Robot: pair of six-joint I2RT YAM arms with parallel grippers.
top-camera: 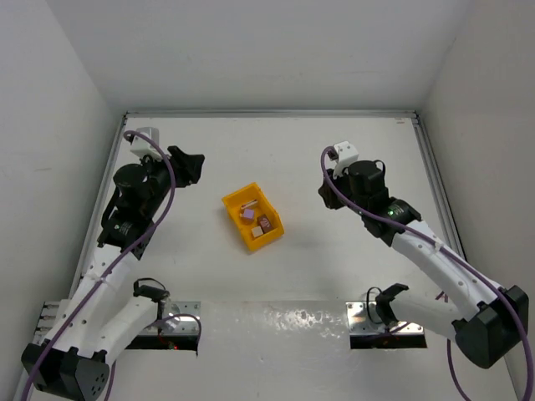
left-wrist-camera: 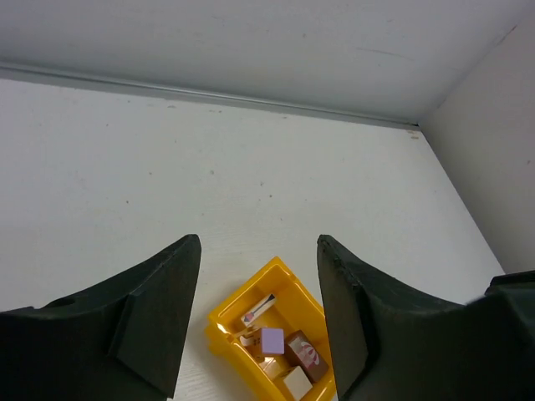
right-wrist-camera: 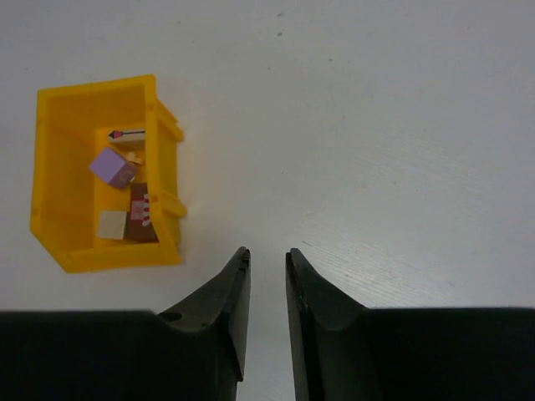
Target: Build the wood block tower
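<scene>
**Blocks loose in the bin, nothing stacked**

The little wooden blocks all lie jumbled inside the yellow bin, which sits near the middle of the table, between the two arms. I can pick out a purple block, a dark brown block with a printed face, and a pale tan block; a fourth piece with an arrow mark rests against the bin's wall.

They look light, rigid and smooth-sided — easy to pinch but, I'd guess, easy to flick away or twist if caught on a corner. Flat opposite faces are the place to grip, from above, since the bin's walls crowd them (the purple one lies tilted, so it may need squaring first).

The left gripper hangs above and beyond the bin with its jaws wide apart, holding nothing. The right gripper sits off to the bin's other side, jaws only narrowly apart, also holding nothing.

The tabletop is white, flat and matte, a fair footing for a stack. White walls close in on three sides.
</scene>
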